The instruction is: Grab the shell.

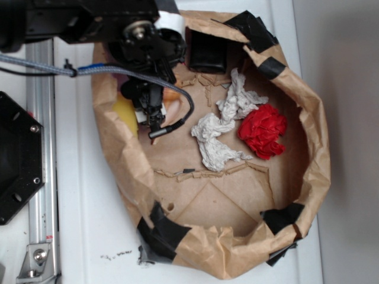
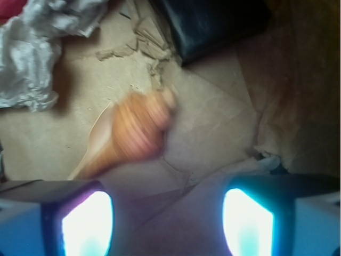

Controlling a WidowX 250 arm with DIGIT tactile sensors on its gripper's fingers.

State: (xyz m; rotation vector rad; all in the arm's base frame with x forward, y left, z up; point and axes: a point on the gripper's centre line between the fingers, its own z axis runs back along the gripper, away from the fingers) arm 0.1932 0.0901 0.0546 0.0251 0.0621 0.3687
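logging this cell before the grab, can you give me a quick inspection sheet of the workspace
surface: brown paper-lined tray, torn strips on its floor
job's things: shell lies on the paper, blurred, ungripped
clutter: white-grey crumpled paper, red crumpled paper, black box, yellow sponge
grippers: claw open, above the shell
cables: braided cable to the arm, black cable by the wrist
surroundings: white table, black mount

Brown paper bin with black tape patches is sitting on the white tabletop. Crumpled white-grey paper is lying near centre, touching red crumpled paper at its 3 o'clock. Black box is sitting at the bin's 12 o'clock wall. Yellow sponge wedge is showing at 9 o'clock, mostly hidden.
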